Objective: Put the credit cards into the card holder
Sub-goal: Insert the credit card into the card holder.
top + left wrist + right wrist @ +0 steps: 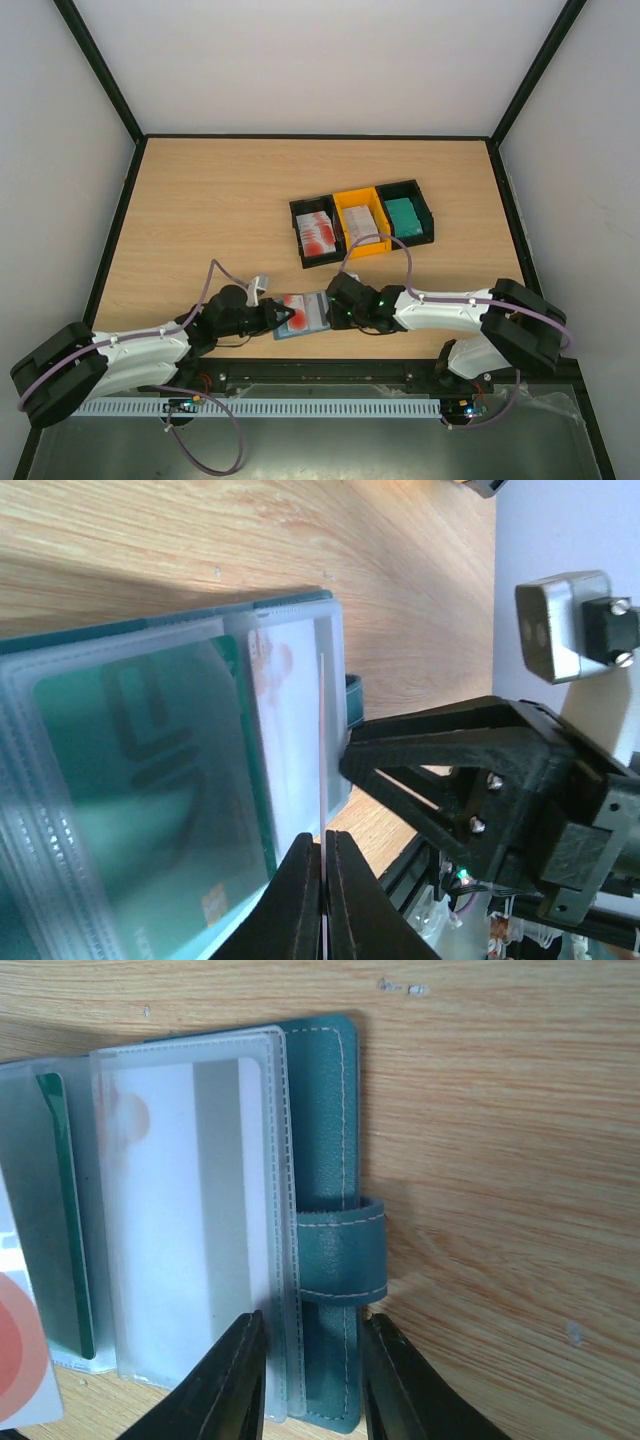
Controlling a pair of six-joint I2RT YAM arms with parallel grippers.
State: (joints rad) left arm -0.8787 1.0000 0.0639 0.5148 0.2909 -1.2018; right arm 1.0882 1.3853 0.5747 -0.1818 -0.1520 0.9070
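The blue-teal card holder (316, 316) lies open on the table between both grippers, its clear sleeves up. One sleeve holds a green card (140, 770), another a whitish card (190, 1210). My left gripper (325, 875) is shut on a red-and-white credit card (298, 303), seen edge-on (322, 740) at the mouth of a sleeve. My right gripper (310, 1388) stands with narrow jaws either side of the holder's clasp edge (325, 1110). Its left finger is over the sleeves and its right finger is beside the cover, below the clasp tab (342, 1250).
Three joined bins sit behind the holder. A black one (300, 228) holds red-and-white cards, a yellow one (358, 200) holds whitish cards, and a second black one (426, 218) holds a green-teal stack. The table's near edge rail (320, 375) runs just below the grippers.
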